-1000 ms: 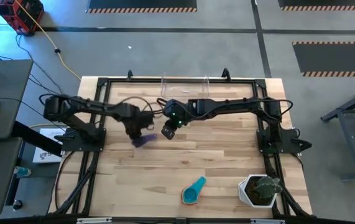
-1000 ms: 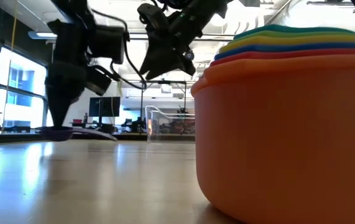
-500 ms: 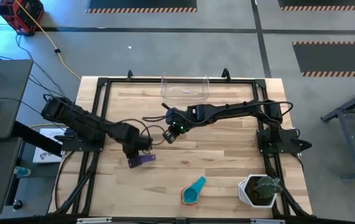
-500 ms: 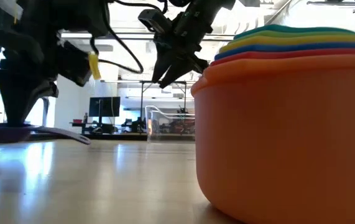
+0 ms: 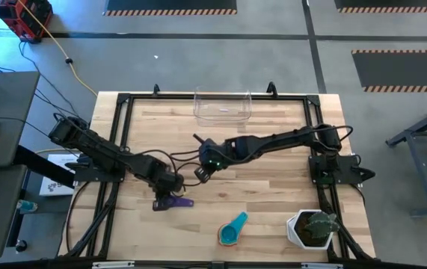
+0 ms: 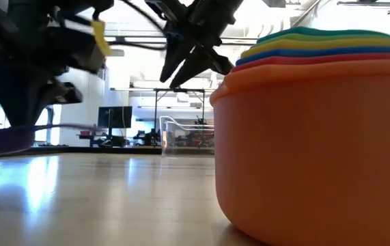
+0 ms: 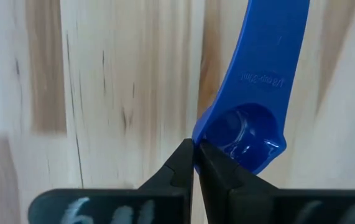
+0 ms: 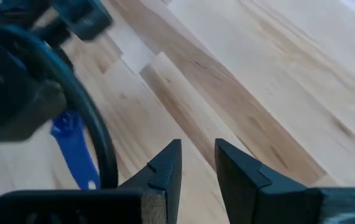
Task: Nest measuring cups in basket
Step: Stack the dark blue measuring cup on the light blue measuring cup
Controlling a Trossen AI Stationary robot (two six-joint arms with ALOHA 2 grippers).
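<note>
My left gripper is low over the near-left middle of the table, shut on a small purple measuring cup that looks blue in the left wrist view. My right gripper hangs above the table's middle, open by a narrow gap and holding nothing. The other cups sit nested in one stack, teal on top and orange outermost, standing on the table near the near edge. The clear basket stands at the far edge. My left gripper pinches the rim of the cup's bowl between its two fingers, coming from above and pointing down. The flat handle sticks out away from the fingers, roughly level. Whether the bowl touches the table, I cannot tell.
A white pot with a green plant stands in the near-right corner. Bare wood lies between the stack and the basket. The black frame runs along the table's edges.
My left gripper has carried the purple cup from the table's middle toward the near edge, keeping shut on it; the cup's handle now points toward the right. My right gripper has drifted a little toward the near edge.
</note>
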